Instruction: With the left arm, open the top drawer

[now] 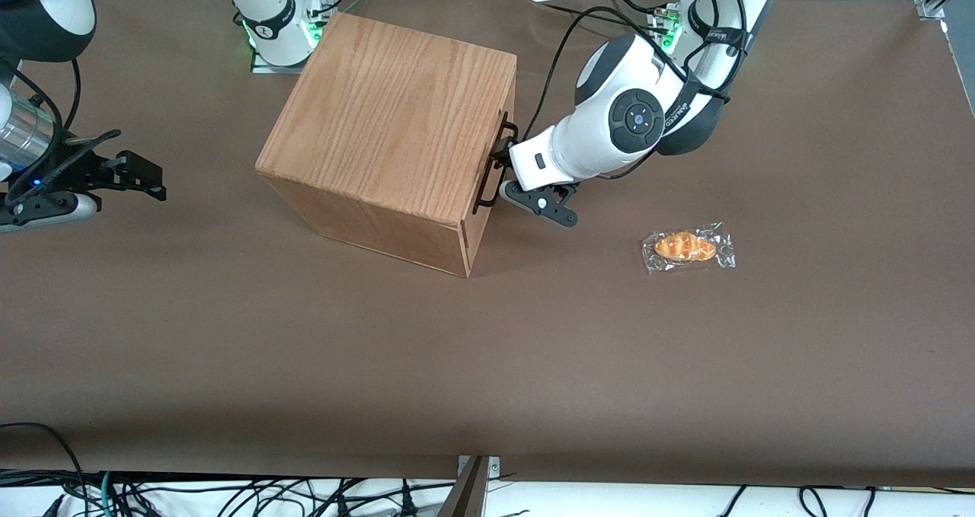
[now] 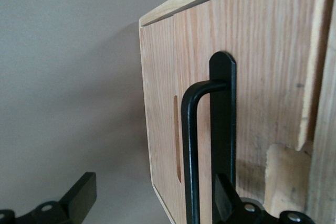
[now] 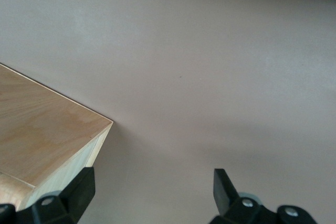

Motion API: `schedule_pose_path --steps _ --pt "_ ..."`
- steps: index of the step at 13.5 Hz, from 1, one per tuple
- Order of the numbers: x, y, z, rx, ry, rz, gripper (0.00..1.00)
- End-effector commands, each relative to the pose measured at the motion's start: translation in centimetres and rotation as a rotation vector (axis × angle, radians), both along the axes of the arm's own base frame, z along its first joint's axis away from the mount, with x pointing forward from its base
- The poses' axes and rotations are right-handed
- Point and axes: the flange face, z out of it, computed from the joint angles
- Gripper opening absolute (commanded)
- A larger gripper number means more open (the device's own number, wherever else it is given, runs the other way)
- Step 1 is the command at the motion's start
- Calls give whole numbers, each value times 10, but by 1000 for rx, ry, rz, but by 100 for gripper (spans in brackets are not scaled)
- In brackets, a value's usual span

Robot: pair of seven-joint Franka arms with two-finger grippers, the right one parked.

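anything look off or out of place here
Mostly tidy. The wooden box sits skewed on the table rather than square to its edge, and a wrapped pastry lies loose toward the working arm's end. The gripper is open at the top drawer's handle, fingers apart around it.

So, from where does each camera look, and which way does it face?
Front view: above the table, looking down at the oak-grain wooden box; both arms show.
Left wrist view: on the left arm's black two-finger gripper, open, facing the top drawer's thin black wire handle.
Right wrist view: on the parked arm, facing the tabletop and a box corner.
All share the box.
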Motion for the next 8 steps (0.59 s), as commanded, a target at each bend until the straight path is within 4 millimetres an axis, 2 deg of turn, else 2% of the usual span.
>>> schedule_pose_path --steps 1,3,8 --pt "2 -7 -12 32 0 -11 100" --pt "-3 -16 -16 36 3 -25 100" --pt "-1 -12 -20 70 -14 -42 100"
